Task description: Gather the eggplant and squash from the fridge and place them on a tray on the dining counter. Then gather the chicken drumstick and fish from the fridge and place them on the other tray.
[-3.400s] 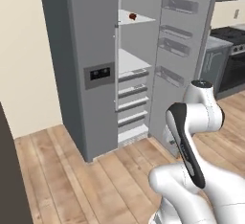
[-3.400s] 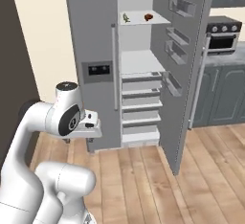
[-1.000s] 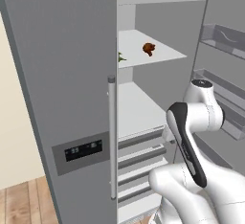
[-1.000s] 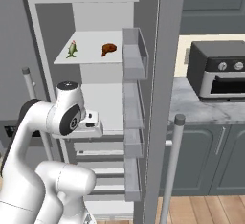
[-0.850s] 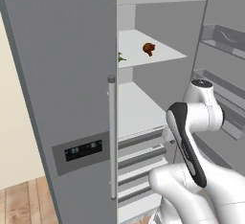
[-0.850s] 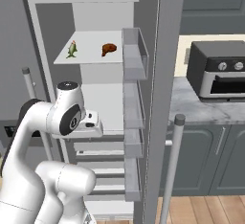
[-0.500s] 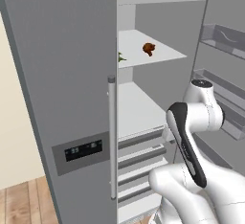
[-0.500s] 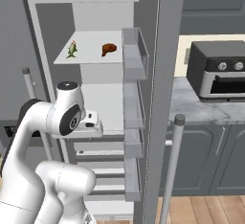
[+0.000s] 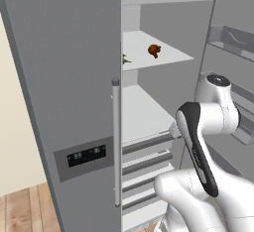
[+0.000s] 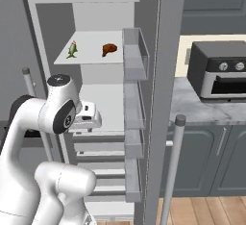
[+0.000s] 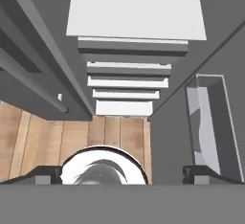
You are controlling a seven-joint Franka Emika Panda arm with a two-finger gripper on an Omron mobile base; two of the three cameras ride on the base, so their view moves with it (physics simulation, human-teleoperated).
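Now the gripper (image 11: pixel 122 173) has its two fingers spread wide and holds nothing; it looks down over the white fridge shelves (image 11: pixel 136 12) and the wooden floor (image 11: pixel 72 137) below. The white arm (image 10: pixel 53 111) stands in front of the open fridge (image 10: pixel 96 7). On the upper shelf (image 10: pixel 91 56) lie the fish (image 10: pixel 72 49) and, beside it but apart, the chicken drumstick (image 10: pixel 109 49). The door bins (image 10: pixel 134 94) are on the open door. A toaster oven (image 10: pixel 218 70) sits on the grey counter (image 10: pixel 202 108) at the right.
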